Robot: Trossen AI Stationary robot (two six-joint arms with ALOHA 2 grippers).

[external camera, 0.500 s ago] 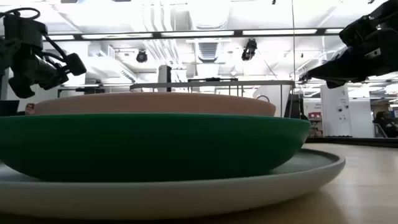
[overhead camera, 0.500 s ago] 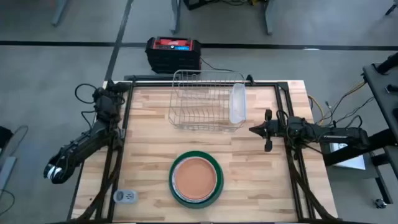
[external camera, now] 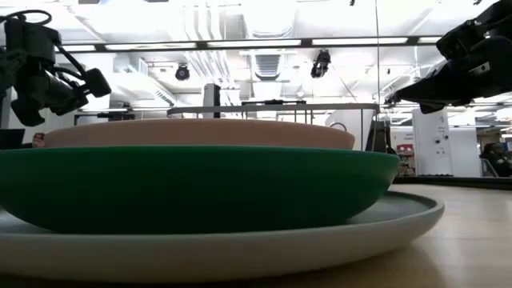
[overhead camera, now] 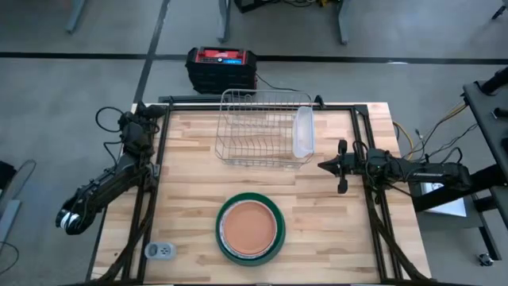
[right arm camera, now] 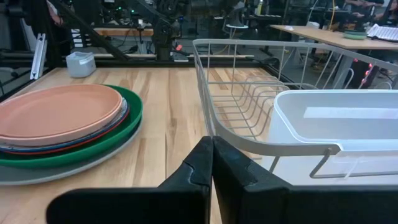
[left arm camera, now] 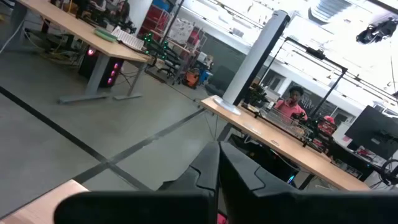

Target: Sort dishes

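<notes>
A: The dishes (overhead camera: 251,229) sit stacked at the table's (overhead camera: 190,171) near edge: pink plate (right arm camera: 59,113) on top, green plate (external camera: 200,186) beneath, grey plate (external camera: 336,236) lowest.

B: The right gripper (overhead camera: 327,165) hovers beside the wire rack (overhead camera: 262,127), fingers pressed together, holding nothing. The left gripper (left arm camera: 217,180) is likewise closed and empty, off the table's left.

A: Stiff, smooth, breakable, I'd guess. Pinch the top plate's overhanging rim.

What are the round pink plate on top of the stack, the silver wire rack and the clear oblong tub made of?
The round pink plate looks like matte glazed ceramic or melamine: smooth, evenly coloured, without shine. The silver wire rack seems to be thin bent metal rod with a glossy finish. The clear oblong tub appears to be translucent plastic, since the rack's wires show through its wall.
</notes>
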